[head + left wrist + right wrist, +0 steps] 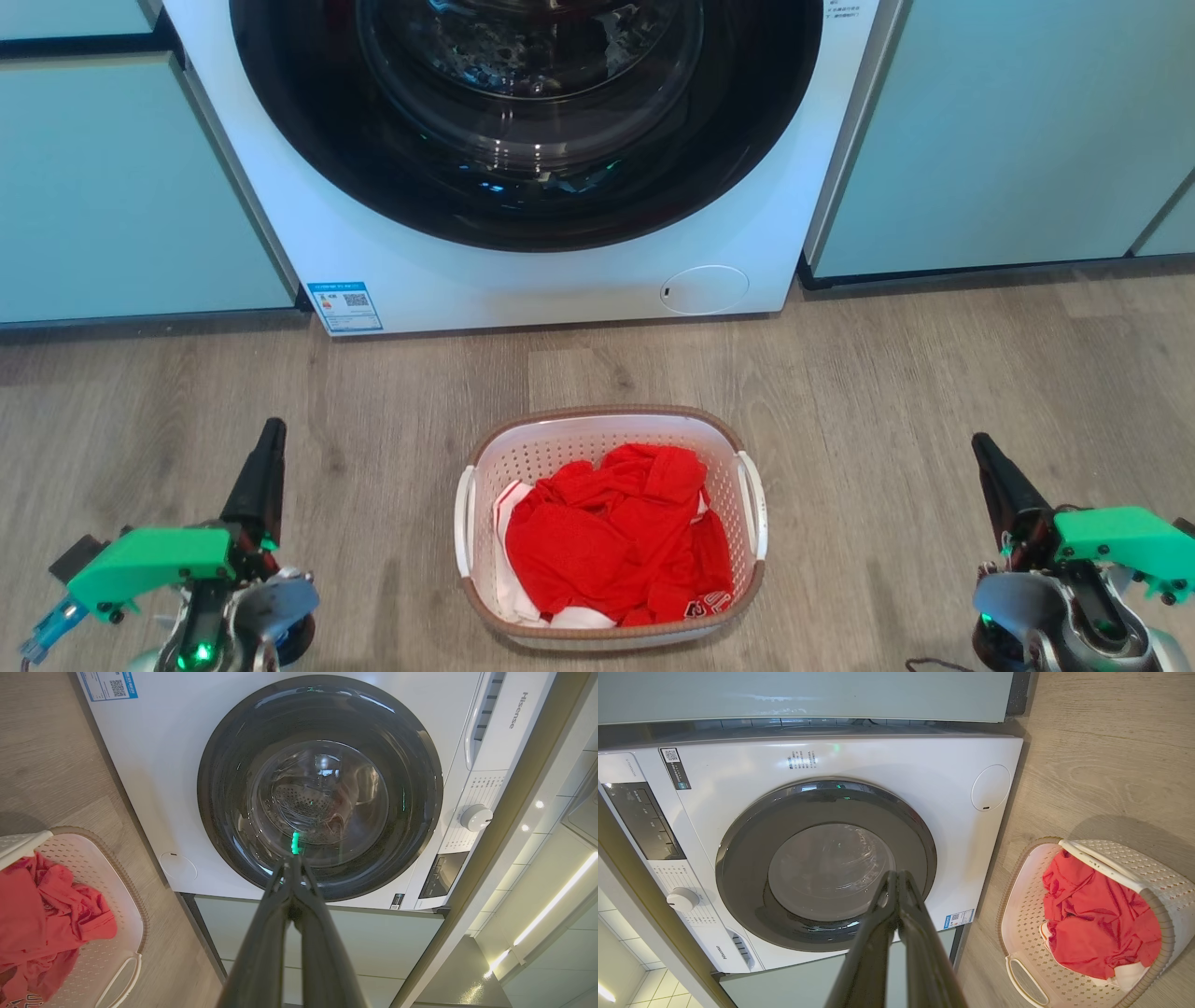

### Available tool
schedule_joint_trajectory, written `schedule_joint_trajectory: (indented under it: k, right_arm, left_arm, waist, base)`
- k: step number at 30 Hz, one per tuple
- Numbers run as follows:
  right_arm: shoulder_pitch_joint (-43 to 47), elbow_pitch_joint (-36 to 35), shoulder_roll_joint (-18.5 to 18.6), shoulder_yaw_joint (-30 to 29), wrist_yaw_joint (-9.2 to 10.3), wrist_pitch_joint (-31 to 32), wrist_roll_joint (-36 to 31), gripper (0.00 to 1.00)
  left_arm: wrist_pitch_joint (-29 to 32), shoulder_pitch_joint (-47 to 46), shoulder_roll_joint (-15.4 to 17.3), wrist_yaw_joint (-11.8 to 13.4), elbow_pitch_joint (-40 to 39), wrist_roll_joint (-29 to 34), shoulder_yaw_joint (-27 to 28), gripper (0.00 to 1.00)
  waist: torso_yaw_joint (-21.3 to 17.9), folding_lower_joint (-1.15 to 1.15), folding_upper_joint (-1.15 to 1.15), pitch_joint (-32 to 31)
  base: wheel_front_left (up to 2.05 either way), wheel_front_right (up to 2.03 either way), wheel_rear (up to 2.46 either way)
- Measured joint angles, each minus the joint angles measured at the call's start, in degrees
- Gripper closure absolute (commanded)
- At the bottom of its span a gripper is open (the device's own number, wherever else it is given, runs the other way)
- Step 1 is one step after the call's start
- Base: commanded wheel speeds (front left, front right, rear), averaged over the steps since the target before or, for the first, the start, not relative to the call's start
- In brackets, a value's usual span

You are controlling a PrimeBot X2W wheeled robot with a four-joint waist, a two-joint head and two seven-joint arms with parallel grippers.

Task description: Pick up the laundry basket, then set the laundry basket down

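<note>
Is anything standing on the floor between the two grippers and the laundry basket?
Nothing visible does. Bare floor lies between the left gripper and the left handle of the laundry basket, and between the right gripper and its right handle. Both grippers are shut.

Clothes (611, 541) in laundry basket (597, 413) before washer (523, 280)

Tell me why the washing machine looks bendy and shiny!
Left wrist view: the wide lens bows the edges of the washing machine, and a light strip glares at lower right. Right wrist view: same bowing; the door glass shows soft reflections, and the laundry basket throws a soft shadow on the floor. Head view: straighter lines, with bright glints on the door glass.
</note>
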State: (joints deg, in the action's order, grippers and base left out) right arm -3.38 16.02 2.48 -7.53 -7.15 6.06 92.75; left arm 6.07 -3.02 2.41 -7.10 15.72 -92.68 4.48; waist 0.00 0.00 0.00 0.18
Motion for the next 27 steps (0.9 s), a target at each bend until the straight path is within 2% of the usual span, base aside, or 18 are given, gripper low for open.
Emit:
schedule_joint_trajectory:
  k: [27]
  right_arm:
    - [0.00,0.00,0.00,0.00,0.01,0.00,0.00,1.00]
  left_arm:
    - [0.00,0.00,0.00,0.00,0.00,0.00,0.00,1.00]
  waist:
    - [0.00,0.00,0.00,0.00]
  base:
    - [0.00,0.00,0.00]
